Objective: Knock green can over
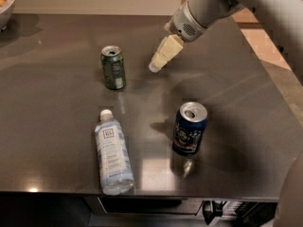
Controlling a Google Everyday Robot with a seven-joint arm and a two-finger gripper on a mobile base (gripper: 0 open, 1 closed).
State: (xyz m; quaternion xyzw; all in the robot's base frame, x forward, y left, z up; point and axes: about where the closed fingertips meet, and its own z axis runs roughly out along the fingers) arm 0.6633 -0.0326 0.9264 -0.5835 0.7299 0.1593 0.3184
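The green can (113, 67) stands upright on the dark grey table (57, 126), left of centre toward the back, with a silver top and a white label panel. My gripper (155, 66) hangs from the arm that reaches in from the upper right. Its pale fingers (163, 55) are open and point down and left. The tip is to the right of the can, about a can's width away, and holds nothing.
A wider dark blue can (189, 128) stands upright near the front right. A clear plastic water bottle (111, 152) lies on its side near the front edge. A bowl (4, 4) sits at the far left corner. The table's right edge drops off beside the arm.
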